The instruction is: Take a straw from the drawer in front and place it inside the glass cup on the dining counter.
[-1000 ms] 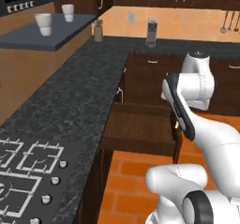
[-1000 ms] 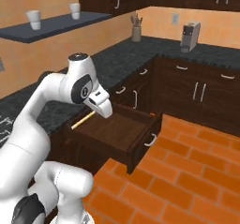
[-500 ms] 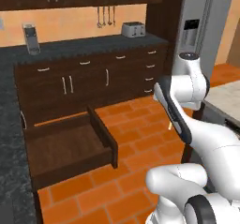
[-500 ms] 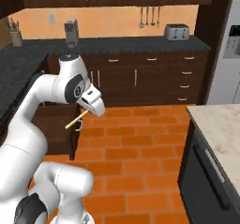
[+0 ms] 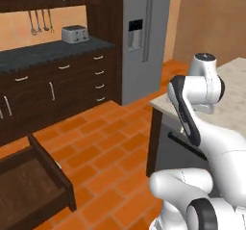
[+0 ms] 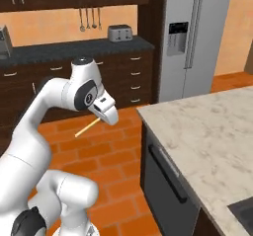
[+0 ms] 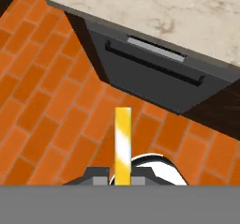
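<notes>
No readable writing or brand marks anywhere. Thin straight pale tan-yellow straw (image 6: 88,127) pinched in the end effector (image 6: 109,116), sticking out down-left from it over the orange brick floor (image 6: 113,156); in the hand view the straw (image 7: 123,145) runs straight up from between the finger tips, yellow with a pale glossy streak. End effector held in the air, just beside the corner of the pale beige marble-veined tabletop (image 6: 207,131), not touching it. Under that tabletop a dark grey appliance front with a long black bar handle (image 7: 154,66). Wide shallow dark-brown wooden drawer (image 5: 29,190) stands pulled open at the lower left of the left base view, lighter brown inside, well apart from the arm. Behind: tall grey fridge (image 6: 190,37), silver toaster (image 6: 120,33) on the black worktop, hanging utensils (image 6: 89,19). Versus half a second ago the whole scene has swung: camera moved with the base, the island tabletop now close on the right, drawer shifted to the picture's edge, straw still gripped the same way.
</notes>
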